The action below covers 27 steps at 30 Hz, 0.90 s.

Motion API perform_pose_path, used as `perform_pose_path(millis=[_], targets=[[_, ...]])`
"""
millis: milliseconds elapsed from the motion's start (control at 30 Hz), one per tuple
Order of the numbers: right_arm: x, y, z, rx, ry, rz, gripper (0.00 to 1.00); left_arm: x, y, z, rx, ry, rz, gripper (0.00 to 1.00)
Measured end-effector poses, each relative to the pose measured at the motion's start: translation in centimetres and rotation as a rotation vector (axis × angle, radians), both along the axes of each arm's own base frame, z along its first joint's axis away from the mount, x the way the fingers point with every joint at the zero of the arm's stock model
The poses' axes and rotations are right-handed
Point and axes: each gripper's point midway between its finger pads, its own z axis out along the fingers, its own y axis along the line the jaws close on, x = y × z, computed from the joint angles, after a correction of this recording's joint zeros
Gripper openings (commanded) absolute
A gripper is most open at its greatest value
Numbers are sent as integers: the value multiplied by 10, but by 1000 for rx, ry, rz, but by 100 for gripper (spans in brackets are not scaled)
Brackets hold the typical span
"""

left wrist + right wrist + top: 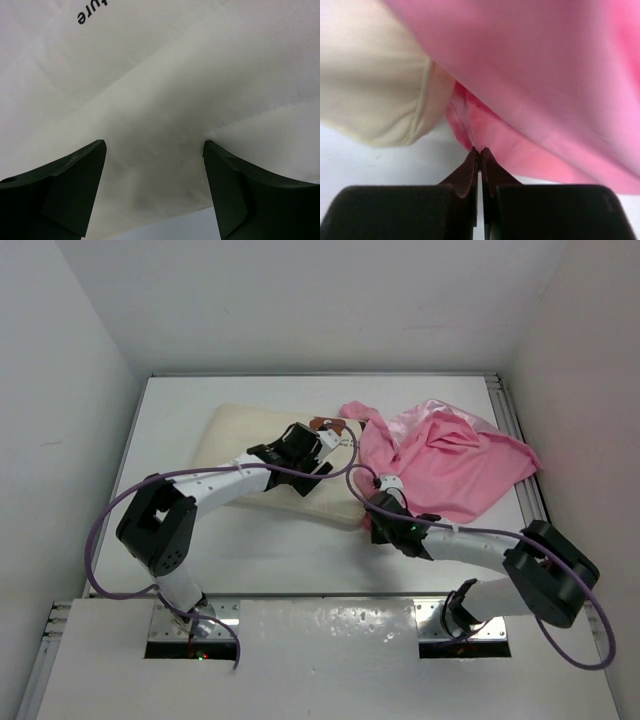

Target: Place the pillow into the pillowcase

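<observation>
The cream-white pillow [240,435] lies across the middle of the table, its brown mark at its right end. The pink satin pillowcase [450,455] lies crumpled to its right, touching that end. My left gripper [325,445] is over the pillow's right end. In the left wrist view it [154,145] is open, with pillow cloth [160,90] bulging between the wide-apart fingers. My right gripper [372,502] is at the pillow's near right corner. In the right wrist view it [479,150] is shut on a fold of the pillowcase's edge [470,125], right beside the pillow's corner [380,100].
The white table [180,540] is bounded by a metal rail [525,470] on the right and white walls at the back and sides. The pillowcase reaches close to the right rail. Purple cables loop from both arms.
</observation>
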Motion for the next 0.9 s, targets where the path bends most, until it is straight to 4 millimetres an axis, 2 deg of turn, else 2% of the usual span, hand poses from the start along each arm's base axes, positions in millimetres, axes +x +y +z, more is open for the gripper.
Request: perform_pose_path(millis=[67,167,267,333,433,567,667,733,767,833,900], targets=[[1,-2,12,4,-25,3,0,0,0,0,-1,0,2,77],[5,5,41,15,-92,60,0,0,0,0,-3,1,4,77],[4,29,78,40,-177,183,0,0,-1,0,-6,1,6,77],[-3,46,92,55,-206,286,0,2,-2,2,-10,-3,7,77],[-20,60,88,59,-174,423,0,4,-4,3,-16,-8,8,77],[-40,72,67,67,-75,559,0,4,-5,0,-13,-2,10,78],[-48,75,56,70,-25,599,66,4,-5,0,-14,-2,11,78],[-51,76,57,77,-21,617,93,4,-5,0,-15,-1,12,78],[-51,76,60,85,-25,623,99,4,-5,0,-15,-1,14,78],[-49,72,69,94,-43,619,99,4,-5,0,-16,-1,15,78],[-39,68,88,124,-87,582,99,4,-5,1,-17,0,17,80]])
